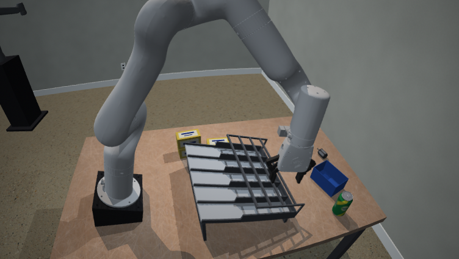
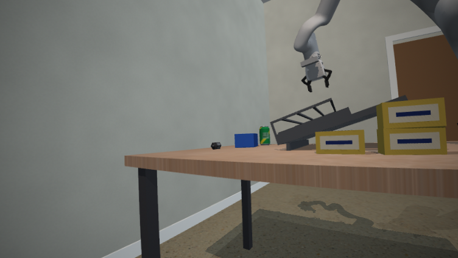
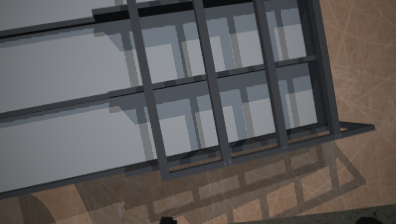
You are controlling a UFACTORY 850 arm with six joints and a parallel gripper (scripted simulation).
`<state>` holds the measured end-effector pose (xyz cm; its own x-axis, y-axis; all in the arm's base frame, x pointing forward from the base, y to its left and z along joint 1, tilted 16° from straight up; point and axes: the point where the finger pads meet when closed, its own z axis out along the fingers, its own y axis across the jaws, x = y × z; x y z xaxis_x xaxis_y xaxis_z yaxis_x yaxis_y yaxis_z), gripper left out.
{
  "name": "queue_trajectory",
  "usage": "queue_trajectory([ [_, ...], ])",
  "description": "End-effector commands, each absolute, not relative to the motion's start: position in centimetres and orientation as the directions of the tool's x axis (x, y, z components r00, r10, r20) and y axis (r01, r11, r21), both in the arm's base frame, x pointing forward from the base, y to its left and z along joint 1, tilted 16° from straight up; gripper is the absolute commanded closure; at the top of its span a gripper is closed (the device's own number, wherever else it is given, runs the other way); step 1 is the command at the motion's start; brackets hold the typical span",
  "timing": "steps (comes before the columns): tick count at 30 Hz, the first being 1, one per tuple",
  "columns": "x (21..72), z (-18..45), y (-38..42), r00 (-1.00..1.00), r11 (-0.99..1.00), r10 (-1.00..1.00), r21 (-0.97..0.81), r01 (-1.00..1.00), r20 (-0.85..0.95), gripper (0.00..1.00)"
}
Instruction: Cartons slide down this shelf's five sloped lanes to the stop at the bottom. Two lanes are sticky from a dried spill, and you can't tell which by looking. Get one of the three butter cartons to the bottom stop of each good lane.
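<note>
The dark grey shelf [image 1: 239,179] has five sloped lanes, all empty, with a barred frame over its low right end. Three yellow butter cartons lie on the table behind its high end: two stacked [image 1: 188,138], shown as top [image 2: 412,112] and bottom [image 2: 412,140], and a single one [image 1: 217,140] [image 2: 340,142]. My gripper [image 1: 287,173] [image 2: 315,83] is open and empty. It hovers above the low end of the shelf near its right edge. The wrist view looks down on the shelf's barred frame and bottom stop [image 3: 220,100].
A blue bin [image 1: 328,177] [image 2: 245,140] stands right of the shelf. A green can [image 1: 342,203] [image 2: 264,135] stands in front of it. A small black object [image 1: 321,153] [image 2: 215,145] lies near the table's right edge. A wall is close on the right.
</note>
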<state>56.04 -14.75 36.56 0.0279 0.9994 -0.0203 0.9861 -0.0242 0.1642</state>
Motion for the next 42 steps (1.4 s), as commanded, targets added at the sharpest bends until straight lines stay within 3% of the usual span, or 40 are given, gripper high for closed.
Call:
queue_trajectory([
  [1, 50.9, 36.4, -11.0, 0.032, -0.026, 0.999, 0.191, 0.981, -0.031, 0.00],
  [6, 50.9, 36.4, -11.0, 0.032, -0.026, 0.999, 0.191, 0.981, -0.031, 0.00],
  [7, 45.7, 35.2, -7.3, 0.028, -0.024, 0.999, 0.174, 0.985, -0.022, 0.00],
  [10, 44.9, 35.0, -6.6, 0.028, -0.024, 0.999, 0.174, 0.985, -0.022, 0.00],
  [16, 38.2, 33.8, -1.8, 0.028, -0.024, 0.999, 0.174, 0.985, -0.022, 0.00],
  [23, 38.1, 33.8, -1.8, 0.028, -0.024, 0.999, 0.174, 0.985, -0.022, 0.00],
  [24, 32.8, 32.9, 2.2, 0.024, -0.021, 1.000, 0.169, 0.985, -0.015, 0.00],
  [27, 32.0, 32.7, 2.8, 0.024, -0.021, 1.000, 0.169, 0.985, -0.015, 0.00],
  [32, 26.4, 31.8, 6.8, 0.024, -0.021, 1.000, 0.169, 0.985, -0.015, 0.00],
  [40, 25.8, 31.8, 7.3, 0.024, -0.021, 1.000, 0.169, 0.985, -0.015, 0.00],
  [41, 26.5, 31.4, 6.5, 0.284, -0.291, 0.956, 0.166, 0.942, 0.066, 0.00],
  [42, 26.5, 31.4, 6.5, 0.285, -0.292, 0.956, 0.166, 0.942, 0.066, 0.00],
])
